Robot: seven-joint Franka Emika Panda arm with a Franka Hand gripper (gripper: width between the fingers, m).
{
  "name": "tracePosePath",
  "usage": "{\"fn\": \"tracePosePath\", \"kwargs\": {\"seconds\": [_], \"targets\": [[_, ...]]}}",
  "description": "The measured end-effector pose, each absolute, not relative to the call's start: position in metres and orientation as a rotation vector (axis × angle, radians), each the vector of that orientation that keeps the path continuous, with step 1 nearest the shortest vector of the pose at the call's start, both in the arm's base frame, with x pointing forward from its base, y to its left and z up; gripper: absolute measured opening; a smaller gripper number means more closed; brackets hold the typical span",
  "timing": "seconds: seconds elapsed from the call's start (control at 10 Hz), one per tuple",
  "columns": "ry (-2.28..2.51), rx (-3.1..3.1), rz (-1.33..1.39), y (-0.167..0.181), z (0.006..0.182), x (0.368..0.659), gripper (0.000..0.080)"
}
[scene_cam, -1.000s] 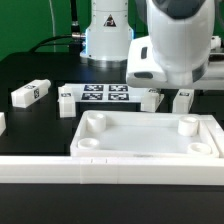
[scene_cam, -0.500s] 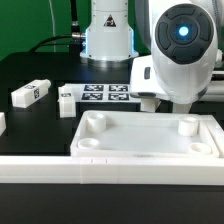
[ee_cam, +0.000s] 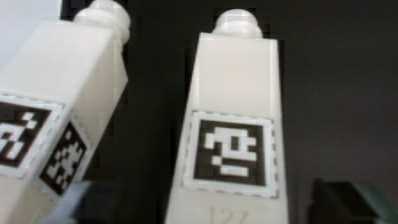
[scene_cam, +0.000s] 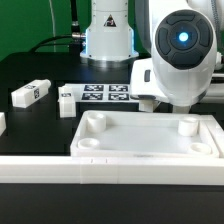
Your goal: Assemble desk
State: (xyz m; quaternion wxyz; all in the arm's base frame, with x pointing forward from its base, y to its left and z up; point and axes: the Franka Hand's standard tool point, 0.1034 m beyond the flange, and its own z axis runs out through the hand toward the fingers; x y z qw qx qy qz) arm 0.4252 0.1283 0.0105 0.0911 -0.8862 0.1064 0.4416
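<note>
At the exterior view's left, one leg block [scene_cam: 30, 93] lies on its side near the counter's [scene_cam: 40, 125] left edge. A second leg block [scene_cam: 66, 100] sits just beside the marker board [scene_cam: 105, 95], toward the back. The tabletop [scene_cam: 150, 140] lies sockets-up in the middle, close to the counter's front edge and just behind the border bar [scene_cam: 40, 172]. At the exterior view's right the arm [scene_cam: 182, 55] hangs low behind the tabletop's far right corner and hides the gripper, but the wrist view shows that it is released. The wrist view looks down on two further legs lying side by side, near but apart: the square-on leg [ee_cam: 237, 110], with its round peg [ee_cam: 237, 20] and tag [ee_cam: 235, 148], and the slanted leg [ee_cam: 68, 100]. These look like stiff, light, smooth plastic, so they are probably slippery rather than fragile. A hold across the two flat long sides, about mid-length and clear of the peg, should keep a leg from twisting. The tabletop seems too wide to span, so its raised rim is the likely place to pinch.
</note>
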Motion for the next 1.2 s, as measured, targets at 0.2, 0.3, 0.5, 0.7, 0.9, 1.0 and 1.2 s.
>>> {"fn": "tracePosePath", "kwargs": {"seconds": [0.2,0.3,0.5,0.7,0.9,1.0,1.2], "targets": [[0.319,-2.636,1.300,0.127,0.012,0.430,0.0291],[0.321,-2.638,1.289,0.126,0.013,0.433,0.0288],[0.317,-2.643,1.274,0.125,0.016,0.437,0.0288],[0.295,-2.655,1.245,0.123,0.028,0.443,0.0288],[0.286,-2.665,1.208,0.121,0.052,0.454,0.0289],[0.282,-2.665,1.201,0.118,0.062,0.457,0.0289],[0.273,-2.688,1.147,0.117,0.077,0.463,0.0289]]}}
